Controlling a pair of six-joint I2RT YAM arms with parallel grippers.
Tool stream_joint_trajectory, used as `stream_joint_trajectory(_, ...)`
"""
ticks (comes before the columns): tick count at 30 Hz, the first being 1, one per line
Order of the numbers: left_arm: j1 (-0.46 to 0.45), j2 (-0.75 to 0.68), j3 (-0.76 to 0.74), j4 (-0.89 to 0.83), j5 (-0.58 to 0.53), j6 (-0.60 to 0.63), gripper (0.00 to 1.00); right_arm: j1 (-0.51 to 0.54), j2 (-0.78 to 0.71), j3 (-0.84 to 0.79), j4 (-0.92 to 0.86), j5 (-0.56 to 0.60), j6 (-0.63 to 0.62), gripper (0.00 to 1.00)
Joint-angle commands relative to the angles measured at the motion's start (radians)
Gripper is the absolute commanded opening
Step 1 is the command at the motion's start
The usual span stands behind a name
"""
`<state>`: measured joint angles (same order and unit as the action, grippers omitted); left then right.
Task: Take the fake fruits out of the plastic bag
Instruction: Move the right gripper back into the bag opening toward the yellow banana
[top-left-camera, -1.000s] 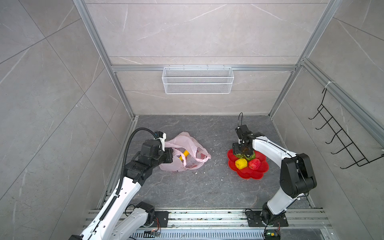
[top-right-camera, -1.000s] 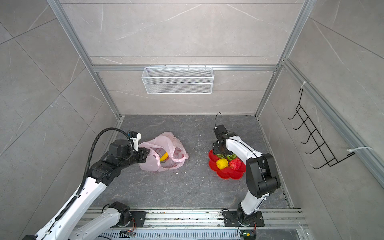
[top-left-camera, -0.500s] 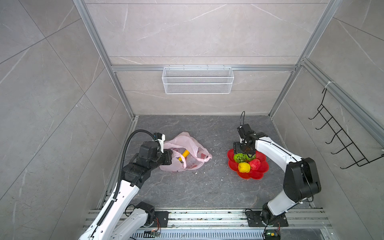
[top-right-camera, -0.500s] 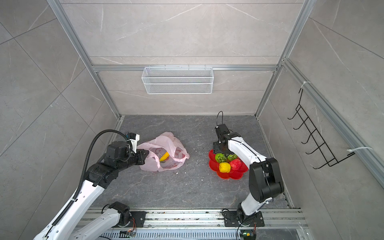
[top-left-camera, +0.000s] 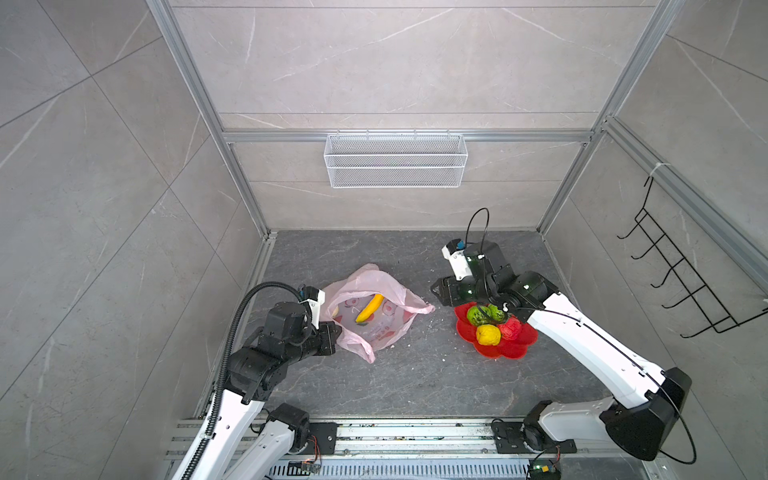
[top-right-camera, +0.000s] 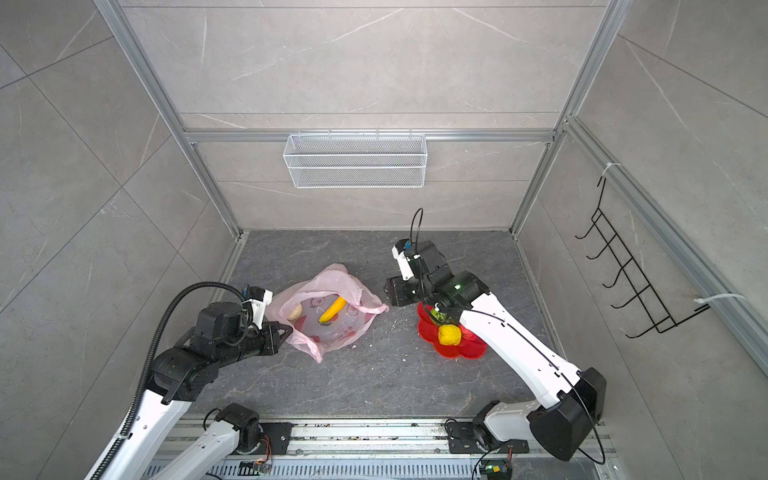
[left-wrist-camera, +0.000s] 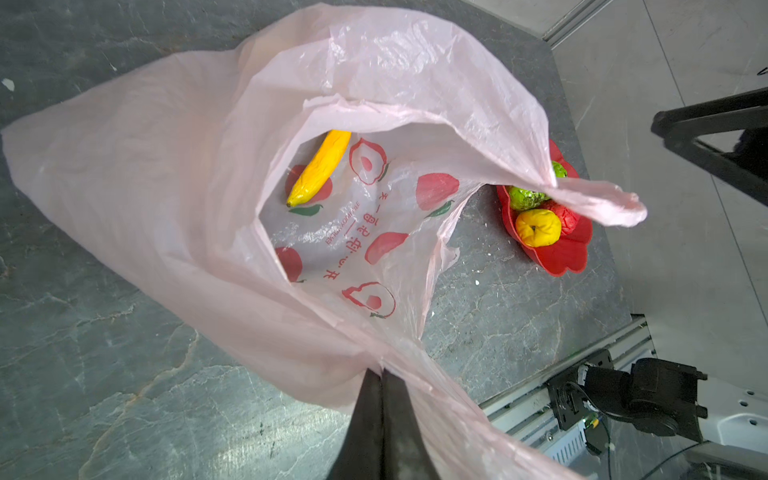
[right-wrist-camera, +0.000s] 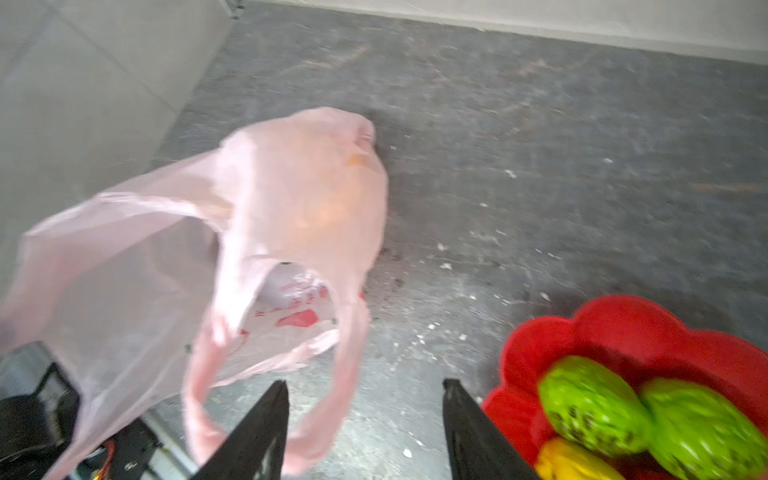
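the plastic bag (top-left-camera: 376, 277) lies left of centre on the dark stone surface (top-left-camera: 415, 374), mouth gaping; the banana (top-left-camera: 370, 308) sits inside it, and a cream lump (top-right-camera: 296, 311) shows at the inner edge in a top view; two green balls (top-left-camera: 477, 316), a yellow lump (top-left-camera: 488, 335) and a red one (top-left-camera: 512, 330) rest on the red plate (top-left-camera: 509, 354) to the right; the left gripper (left-wrist-camera: 381, 376) is pinched tight on the bag's rim, holding the mouth up; the right gripper (right-wrist-camera: 365, 388) hangs between bag and plate, jaws partly apart, clamped on nothing.

the risk, as i see it: the film is thin and slack, so a reach inside may snag a loop handle (right-wrist-camera: 353, 340) instead of fruit, or drag the whole bag; the rim could slip from the left pinch and the mouth fold shut; the banana looks long and smooth and may twist out of a grip.

hard to make out: the right wrist view is blurred; whether that handle lies between the right jaws or only beside them i cannot tell; the cream lump is half veiled by film; more fruit may sit under the folds; the right arm covers part of the plate in a top view.
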<state>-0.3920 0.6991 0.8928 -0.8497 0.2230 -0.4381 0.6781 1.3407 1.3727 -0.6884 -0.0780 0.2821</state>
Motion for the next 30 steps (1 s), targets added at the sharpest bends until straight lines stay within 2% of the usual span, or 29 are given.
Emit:
stream_joint_trajectory(1,0.005,0.002,-0.019,-0.028,0.047,-0.010,0.00,0.074,0.011,0.028,0.074,-0.056,0.035,0.59)
stream_joint_trajectory(7,0.005,-0.022,-0.072,0.026,0.042,-0.007,0.00,0.212,0.128,0.018,0.201,-0.063,0.062,0.55)
stream_joint_trajectory(13,0.005,-0.019,-0.058,-0.005,0.038,-0.013,0.00,0.313,0.269,0.031,0.276,-0.075,0.067,0.53)
stream_joint_trajectory(18,0.005,0.015,-0.032,-0.049,0.028,-0.028,0.00,0.324,0.397,0.042,0.342,-0.094,0.090,0.50)
stream_joint_trajectory(22,0.005,0.033,0.001,-0.095,0.008,-0.037,0.00,0.324,0.485,0.075,0.360,-0.045,0.109,0.47)
stream_joint_trajectory(30,0.005,0.029,0.063,-0.157,-0.040,-0.037,0.00,0.324,0.679,0.222,0.368,-0.023,0.164,0.46)
